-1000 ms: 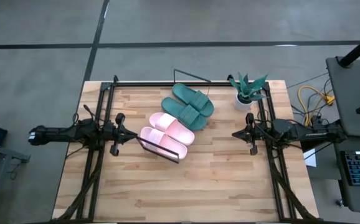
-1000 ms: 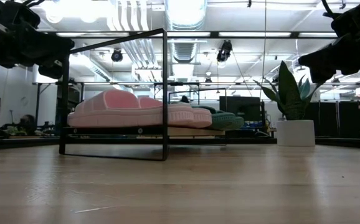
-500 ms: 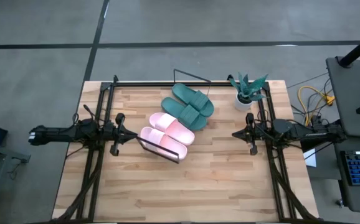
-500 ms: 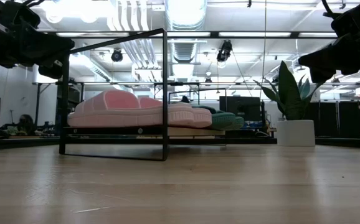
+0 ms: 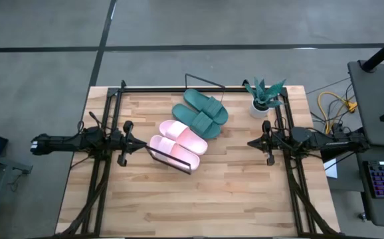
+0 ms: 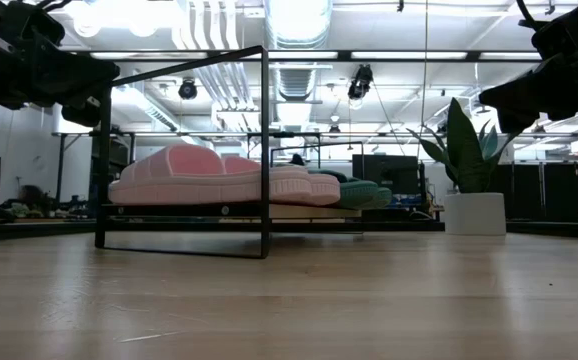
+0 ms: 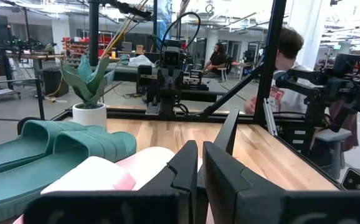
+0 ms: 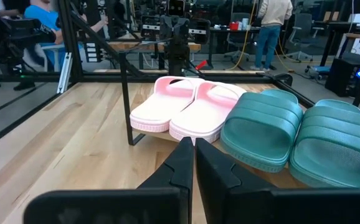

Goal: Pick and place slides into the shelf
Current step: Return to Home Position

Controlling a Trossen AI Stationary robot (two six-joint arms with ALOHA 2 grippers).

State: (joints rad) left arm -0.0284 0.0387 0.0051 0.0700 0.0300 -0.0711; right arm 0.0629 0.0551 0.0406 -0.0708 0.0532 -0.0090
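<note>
Two pale pink slides (image 5: 177,143) and two teal slides (image 5: 202,110) lie side by side, soles down, on the shelf (image 5: 172,164), a wood board in a black wire frame standing mid-table. In the low view the pink slides (image 6: 209,178) hide most of the teal slides (image 6: 359,192). My left gripper (image 5: 143,144) hovers shut just left of the shelf, level with the pink slides (image 7: 105,177). My right gripper (image 5: 249,143) hovers shut to the shelf's right, facing the pink slides (image 8: 189,109) and the teal slides (image 8: 292,134). Neither gripper touches anything.
A potted plant (image 5: 264,97) in a white pot stands at the table's far right corner, also in the low view as the plant (image 6: 469,190). Black arm frames run along the table's left and right sides. Bare tabletop (image 5: 198,206) lies on the shelf's near side. People show in the room behind.
</note>
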